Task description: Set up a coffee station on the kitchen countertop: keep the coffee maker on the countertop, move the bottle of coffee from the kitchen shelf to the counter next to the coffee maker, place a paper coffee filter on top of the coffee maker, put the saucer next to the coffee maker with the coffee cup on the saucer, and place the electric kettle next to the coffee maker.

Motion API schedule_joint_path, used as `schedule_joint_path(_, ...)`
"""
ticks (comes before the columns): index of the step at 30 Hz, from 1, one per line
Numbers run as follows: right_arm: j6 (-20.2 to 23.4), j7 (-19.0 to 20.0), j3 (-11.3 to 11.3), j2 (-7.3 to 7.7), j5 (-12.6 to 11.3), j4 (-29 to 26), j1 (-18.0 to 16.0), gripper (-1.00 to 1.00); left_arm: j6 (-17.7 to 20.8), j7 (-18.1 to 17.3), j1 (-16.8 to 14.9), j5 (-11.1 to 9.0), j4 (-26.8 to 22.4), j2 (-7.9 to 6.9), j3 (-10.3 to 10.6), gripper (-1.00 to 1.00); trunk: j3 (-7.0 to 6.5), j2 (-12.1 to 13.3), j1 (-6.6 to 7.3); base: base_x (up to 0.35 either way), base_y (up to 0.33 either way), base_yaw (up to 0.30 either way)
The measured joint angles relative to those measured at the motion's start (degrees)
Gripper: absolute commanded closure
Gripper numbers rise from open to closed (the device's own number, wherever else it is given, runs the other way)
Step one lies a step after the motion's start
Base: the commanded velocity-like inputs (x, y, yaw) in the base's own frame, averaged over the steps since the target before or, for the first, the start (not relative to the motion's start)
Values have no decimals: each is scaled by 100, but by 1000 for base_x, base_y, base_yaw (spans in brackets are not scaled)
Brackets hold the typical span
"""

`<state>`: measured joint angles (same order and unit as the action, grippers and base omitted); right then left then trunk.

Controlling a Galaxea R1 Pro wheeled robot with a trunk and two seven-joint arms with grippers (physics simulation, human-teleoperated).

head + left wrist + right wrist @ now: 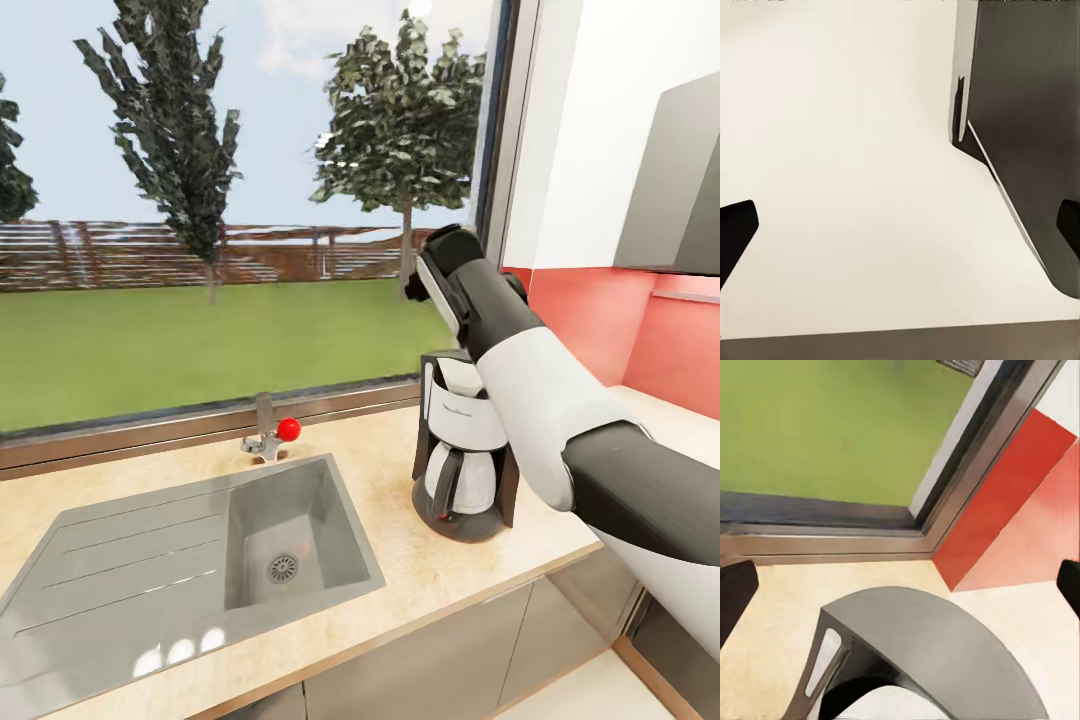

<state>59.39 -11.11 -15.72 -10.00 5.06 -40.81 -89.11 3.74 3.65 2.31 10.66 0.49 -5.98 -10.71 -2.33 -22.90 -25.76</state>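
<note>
While the coffee maker (462, 452) stands near the tabletop's (420, 575) front edge beside the sink (180, 570), the right end effector (900, 585) above it is released, fingers spread.

**Arm and gripper pose**

Right arm (560, 420) raised, reaching forward and up from lower right of head view; white forearm, dark wrist at its far end. Right gripper (900, 585): dark fingertips (735, 592) at opposite frame edges, spread wide, nothing between. Left gripper (900, 229): fingertips (735, 232) likewise wide apart, nothing held
</note>
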Motion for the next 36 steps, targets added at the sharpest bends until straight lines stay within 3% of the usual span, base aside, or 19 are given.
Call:
schedule_joint_path(3, 13, 70, -4, 0, -881, -49, 1, -100, -2, 0, -2, 5, -1, 1, 2, -100, 0, 0, 0, 0, 0, 0)
schedule_joint_path(7, 16, 87, -9, 0, -1528, -56, 1, -100, -9, 0, -1, 12, -2, 2, 3, -100, 0, 0, 0, 0, 0, 0)
schedule_joint_path(11, 11, 80, -19, 0, -1709, -69, 2, -100, -11, 3, -1, 16, -2, 0, 7, -100, 0, 0, -1, -55, 0, 0)
schedule_joint_path(23, 14, 152, -18, 0, -1763, -38, 16, -100, -16, 9, -2, 8, -14, 4, -10, -100, 0, 1, -3, -217, 0, 0)
schedule_joint_path(28, 11, 1184, -25, 0, -2054, -12, 146, -100, -12, 9, -4, -16, -24, -11, -53, -100, 0, 2, -4, -334, 0, 0)
schedule_joint_path(36, 7, 3230, -43, 0, -2135, -22, 1112, -100, -15, 9, -4, -19, -64, -26, -49, -100, 1, 2, -2, -270, 0, 0)
